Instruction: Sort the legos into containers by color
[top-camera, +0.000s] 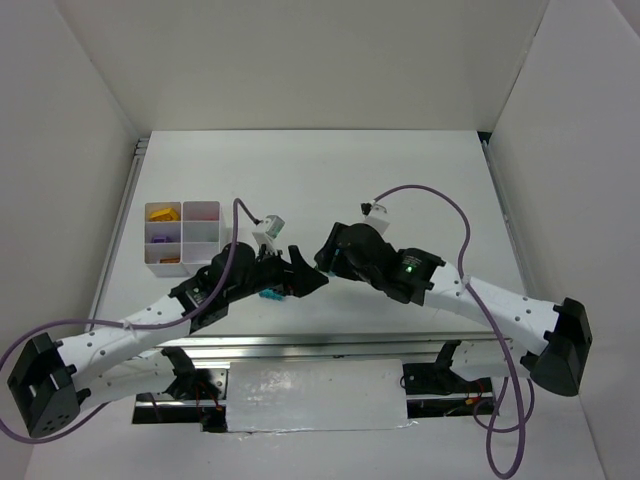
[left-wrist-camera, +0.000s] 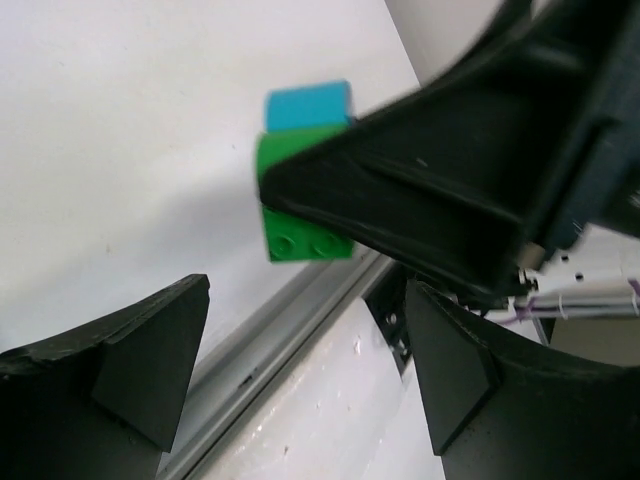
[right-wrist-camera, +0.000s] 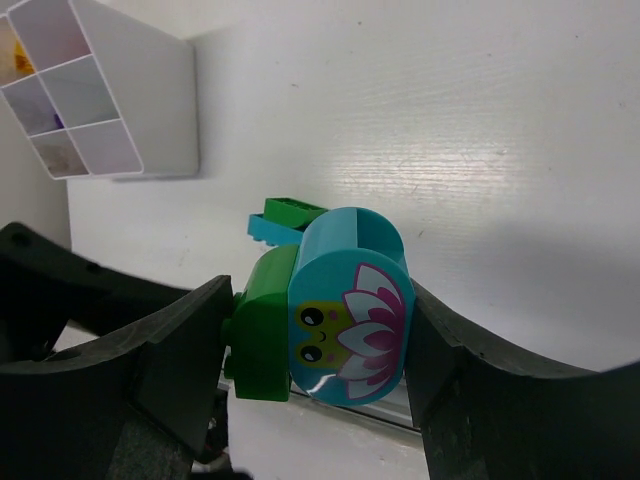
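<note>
Left gripper (left-wrist-camera: 300, 345): jaws wide apart, nothing between them. Right gripper (right-wrist-camera: 315, 345): clamped on a joined pair, a green brick (right-wrist-camera: 260, 335) at 9 o'clock and a teal oval brick (right-wrist-camera: 345, 300) printed with a frog and lotus at 3 o'clock, each against one pad. Organiser tray (right-wrist-camera: 160, 100) lies at 10 o'clock of the pair, a yellow brick (top-camera: 162, 212) in its 11 o'clock corner compartment.

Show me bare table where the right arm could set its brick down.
Free: the far table beyond both arms, and the stretch right of the right gripper holding the teal-and-green brick. Crowded: near centre, where the left gripper and a loose teal brick sit; tray at left.
</note>
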